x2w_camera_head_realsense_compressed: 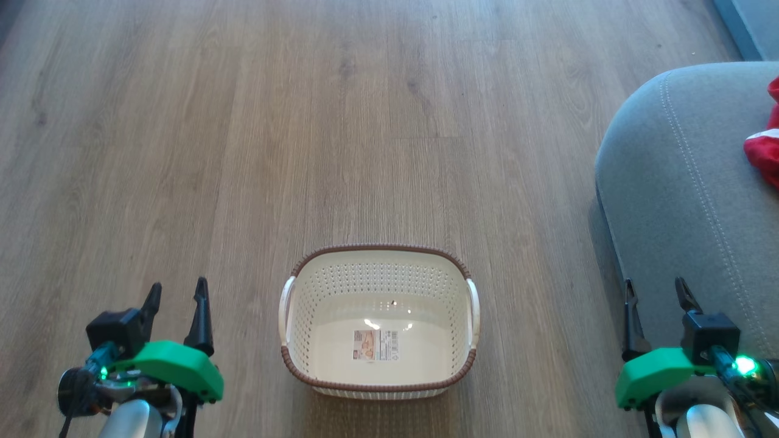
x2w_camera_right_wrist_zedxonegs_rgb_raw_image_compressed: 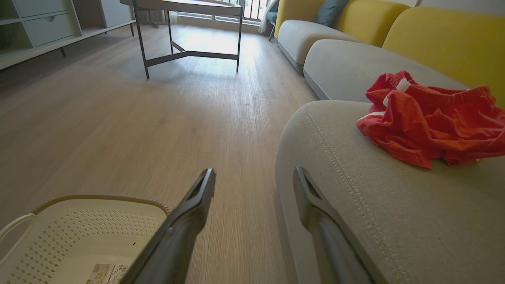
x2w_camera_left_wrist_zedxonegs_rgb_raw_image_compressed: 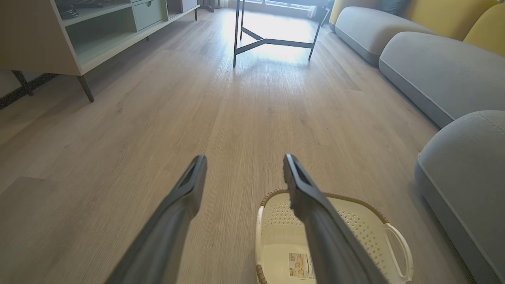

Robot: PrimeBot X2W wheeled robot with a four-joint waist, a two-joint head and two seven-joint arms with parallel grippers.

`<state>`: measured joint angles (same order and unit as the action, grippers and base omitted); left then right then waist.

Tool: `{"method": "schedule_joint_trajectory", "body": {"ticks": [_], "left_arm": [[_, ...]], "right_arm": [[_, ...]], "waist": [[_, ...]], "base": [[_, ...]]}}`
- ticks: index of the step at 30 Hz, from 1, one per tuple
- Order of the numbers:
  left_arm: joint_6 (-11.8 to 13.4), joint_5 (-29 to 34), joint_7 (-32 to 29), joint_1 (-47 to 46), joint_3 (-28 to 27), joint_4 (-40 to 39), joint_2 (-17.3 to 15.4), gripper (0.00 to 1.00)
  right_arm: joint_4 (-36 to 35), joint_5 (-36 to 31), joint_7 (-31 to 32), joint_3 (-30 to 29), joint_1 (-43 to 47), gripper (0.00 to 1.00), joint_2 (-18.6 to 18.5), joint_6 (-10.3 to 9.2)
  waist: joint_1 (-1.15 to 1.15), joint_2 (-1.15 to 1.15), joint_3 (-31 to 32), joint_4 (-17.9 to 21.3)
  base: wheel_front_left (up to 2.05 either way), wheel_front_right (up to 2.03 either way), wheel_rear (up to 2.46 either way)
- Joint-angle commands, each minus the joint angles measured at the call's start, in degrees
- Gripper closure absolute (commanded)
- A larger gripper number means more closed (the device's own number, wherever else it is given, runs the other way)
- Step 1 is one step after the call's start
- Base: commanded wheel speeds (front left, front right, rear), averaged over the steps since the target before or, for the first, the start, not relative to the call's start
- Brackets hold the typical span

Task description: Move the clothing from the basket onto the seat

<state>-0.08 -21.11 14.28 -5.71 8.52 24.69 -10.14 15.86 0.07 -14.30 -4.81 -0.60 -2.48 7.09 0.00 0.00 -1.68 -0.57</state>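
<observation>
- Wood-plank floor (x2w_camera_head_realsense_compressed: 243,152): the cream basket (x2w_camera_head_realsense_compressed: 377,277) stands on it, near the grey seat (x2w_camera_head_realsense_compressed: 681,201), which also rests there.
- Seat: red clothing (x2w_camera_head_realsense_compressed: 765,149) lies crumpled on top.
- Farther along the floor stands a dark-framed table (x2w_camera_right_wrist_zedxonegs_rgb_raw_image_compressed: 189,55).

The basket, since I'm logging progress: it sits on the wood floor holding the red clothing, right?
No. The basket sits on the wood floor but holds just a sticker label; the clothing lies on the seat, as the right wrist view shows.
</observation>
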Motion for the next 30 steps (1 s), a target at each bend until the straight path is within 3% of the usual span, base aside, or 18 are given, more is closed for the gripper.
{"method": "schedule_joint_trajectory", "body": {"ticks": [1,30], "left_arm": [[-0.43,0.52,0.72,-2.34,-2.43,-1.45,-0.47,0.00],[-2.26,2.80,0.72,-2.34,-4.30,0.03,0.62,0.00]], "right_arm": [[-1.44,0.50,-0.70,1.24,-1.39,0.00,-0.41,0.40],[-1.18,1.13,-0.70,1.26,-1.12,0.00,-0.40,0.40]], "waist": [[0.00,0.00,0.00,0.07],[0.00,0.00,1.30,1.15]], "base": [[0.00,0.00,0.00],[0.00,0.00,0.00]]}}
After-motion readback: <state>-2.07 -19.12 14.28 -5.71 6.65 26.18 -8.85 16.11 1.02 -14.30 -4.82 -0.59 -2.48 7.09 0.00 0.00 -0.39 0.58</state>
